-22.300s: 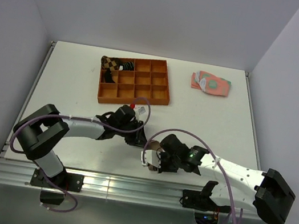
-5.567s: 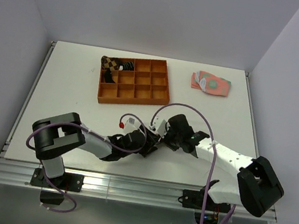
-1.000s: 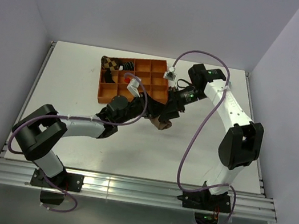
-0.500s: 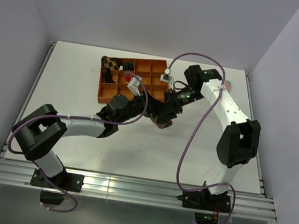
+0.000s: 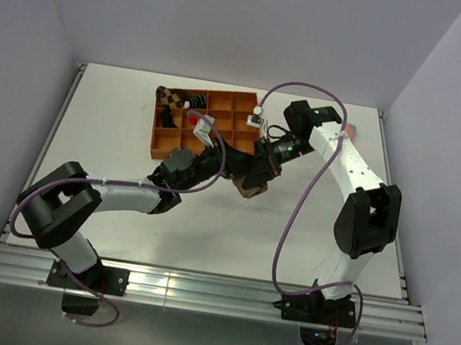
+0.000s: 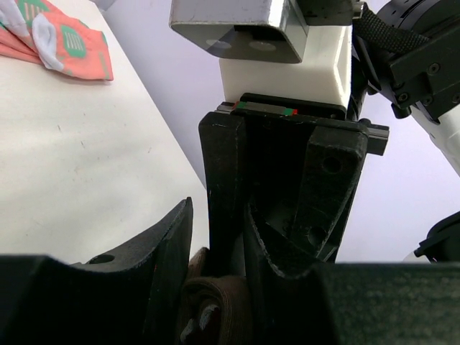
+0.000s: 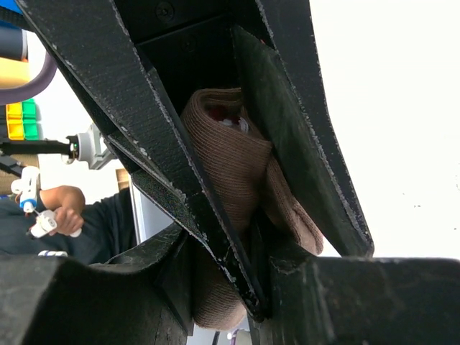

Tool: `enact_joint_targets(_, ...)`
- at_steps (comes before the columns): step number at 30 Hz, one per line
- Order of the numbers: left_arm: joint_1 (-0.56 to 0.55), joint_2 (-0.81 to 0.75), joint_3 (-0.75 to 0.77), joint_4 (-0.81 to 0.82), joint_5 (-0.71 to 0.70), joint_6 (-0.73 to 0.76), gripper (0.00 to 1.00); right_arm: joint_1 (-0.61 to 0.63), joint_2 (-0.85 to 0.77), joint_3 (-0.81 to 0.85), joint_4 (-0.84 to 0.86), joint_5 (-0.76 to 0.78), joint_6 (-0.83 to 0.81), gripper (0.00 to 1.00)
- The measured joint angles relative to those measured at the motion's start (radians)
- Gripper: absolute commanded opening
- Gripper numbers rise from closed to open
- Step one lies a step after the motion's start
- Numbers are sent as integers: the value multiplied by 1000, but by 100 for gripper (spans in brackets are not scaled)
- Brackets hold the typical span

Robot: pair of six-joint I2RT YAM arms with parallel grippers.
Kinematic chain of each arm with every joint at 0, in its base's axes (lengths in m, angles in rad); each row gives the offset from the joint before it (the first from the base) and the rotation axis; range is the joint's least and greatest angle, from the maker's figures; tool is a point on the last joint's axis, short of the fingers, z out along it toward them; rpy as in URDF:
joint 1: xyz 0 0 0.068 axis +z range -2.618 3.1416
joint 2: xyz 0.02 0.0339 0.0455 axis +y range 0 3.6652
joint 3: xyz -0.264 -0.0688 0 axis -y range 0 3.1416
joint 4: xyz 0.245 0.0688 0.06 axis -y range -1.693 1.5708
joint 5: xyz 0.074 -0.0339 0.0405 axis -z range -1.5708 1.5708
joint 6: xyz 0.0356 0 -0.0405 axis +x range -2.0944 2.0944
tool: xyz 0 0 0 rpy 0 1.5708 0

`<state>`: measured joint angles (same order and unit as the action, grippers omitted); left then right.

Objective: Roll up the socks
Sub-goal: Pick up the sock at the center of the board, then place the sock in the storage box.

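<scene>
The tan-brown sock [image 5: 251,191], rolled into a bundle, hangs just off the orange tray's near right corner, held from both sides. My left gripper [image 5: 232,175] is shut on it from the left; in the left wrist view the sock [image 6: 215,313] sits between my left gripper's [image 6: 223,287] jaws. My right gripper [image 5: 259,174] is shut on it from the right; in the right wrist view the sock [image 7: 223,144] fills my right gripper's [image 7: 244,194] jaws. The black sock with thin white stripes [image 5: 195,100] lies in a back left compartment of the tray.
The orange compartment tray [image 5: 217,149] stands just behind the grippers, with a brown checkered rolled sock [image 5: 168,97] in its back left corner. Flat pink-and-green socks [image 6: 61,36] lie at the back right, mostly behind the right arm in the top view.
Both grippers, with the rolled sock between them, have shifted back toward the tray's corner.
</scene>
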<state>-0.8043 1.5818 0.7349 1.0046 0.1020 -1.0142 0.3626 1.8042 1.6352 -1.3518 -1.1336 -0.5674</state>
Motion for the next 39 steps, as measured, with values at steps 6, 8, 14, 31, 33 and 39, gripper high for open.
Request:
enact_joint_targets(6, -5, -23, -11, -18, -29, 2, 39, 5, 0, 0, 2, 0, 10, 0)
enact_joint_targets(8, -9, -45, -15, -53, -55, 3, 47, 6, -1, 0, 4, -2, 9, 0)
enact_joint_targets(14, -5, -146, -45, -144, -207, 1, 55, 8, -12, -6, 7, 44, 23, 0)
enact_joint_targets(31, -1, -381, -109, -530, -363, -79, 56, 8, -100, -40, 134, 185, 100, 0)
enact_joint_targets(33, -1, -417, -109, -570, -361, -104, 56, 8, -122, -42, 163, 216, 112, 0)
enact_joint_targets(39, -6, -407, -108, -599, -308, -187, 57, 14, -161, -67, 237, 288, 142, 0)
